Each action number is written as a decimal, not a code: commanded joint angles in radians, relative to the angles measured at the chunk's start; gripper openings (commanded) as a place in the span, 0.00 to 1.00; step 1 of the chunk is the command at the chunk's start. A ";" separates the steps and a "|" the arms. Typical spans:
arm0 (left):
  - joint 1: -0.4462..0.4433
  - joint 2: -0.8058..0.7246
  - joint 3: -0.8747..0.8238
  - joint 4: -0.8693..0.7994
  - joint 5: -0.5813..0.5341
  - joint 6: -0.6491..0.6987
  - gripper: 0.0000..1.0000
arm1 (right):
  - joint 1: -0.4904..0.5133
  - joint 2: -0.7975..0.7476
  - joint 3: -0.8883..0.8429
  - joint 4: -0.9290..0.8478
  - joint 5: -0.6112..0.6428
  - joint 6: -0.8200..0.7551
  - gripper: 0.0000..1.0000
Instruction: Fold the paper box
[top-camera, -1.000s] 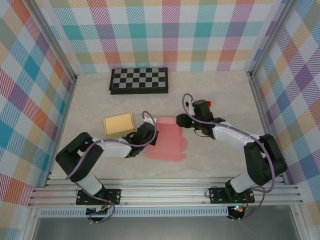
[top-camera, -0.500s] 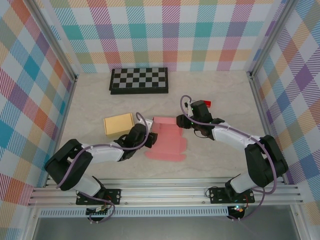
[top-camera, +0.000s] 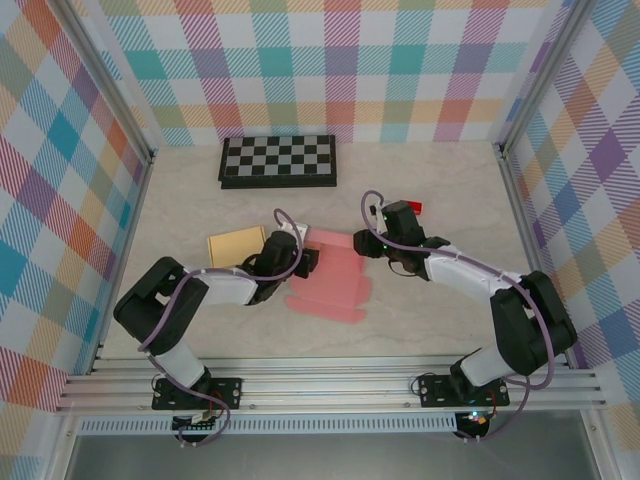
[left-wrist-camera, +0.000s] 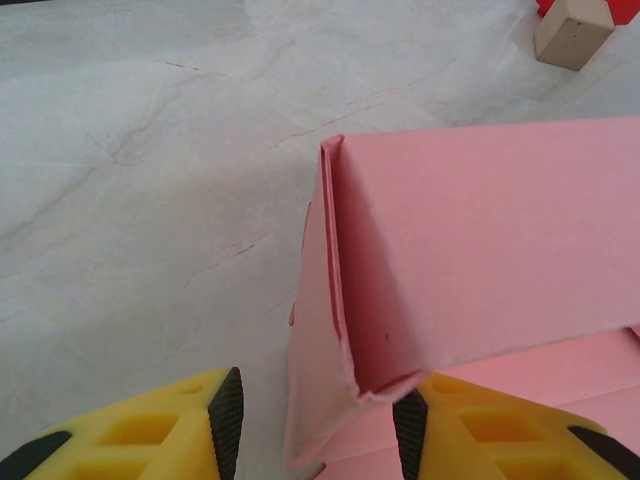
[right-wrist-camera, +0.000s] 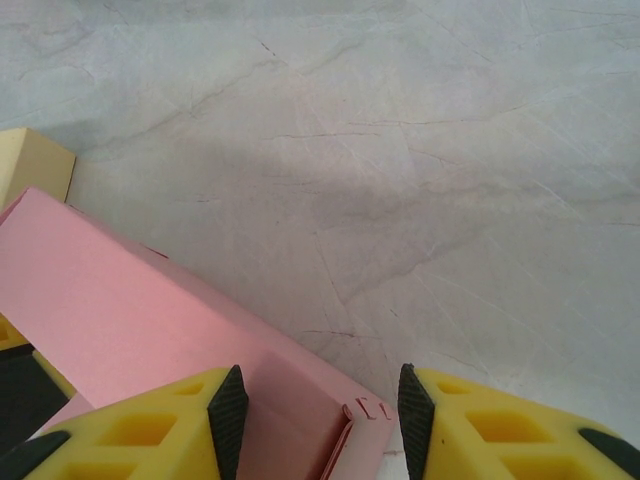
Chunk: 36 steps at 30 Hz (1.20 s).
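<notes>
Paper box (left-wrist-camera: 500, 240), smooth pink, sharply creased

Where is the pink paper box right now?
In the top view, the pink paper box lies mid-table between the left gripper and the right gripper, just right of the tan box.

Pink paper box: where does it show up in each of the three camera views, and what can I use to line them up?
Top external: pink paper box lies near the centre of the picture.
Left wrist: it takes up the right half, one panel raised.
Right wrist: lower left, running diagonally.
Shared landmark: the pale marbled table under it.
</notes>
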 joint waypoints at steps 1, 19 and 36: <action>0.003 0.027 0.034 0.076 0.010 -0.038 0.46 | 0.013 0.005 -0.033 -0.123 -0.023 -0.014 0.46; 0.003 0.108 0.052 0.199 -0.035 -0.061 0.30 | 0.018 0.030 -0.025 -0.118 -0.091 -0.005 0.41; -0.001 0.149 0.099 0.075 -0.303 -0.231 0.00 | 0.041 0.052 -0.022 -0.165 -0.004 0.105 0.35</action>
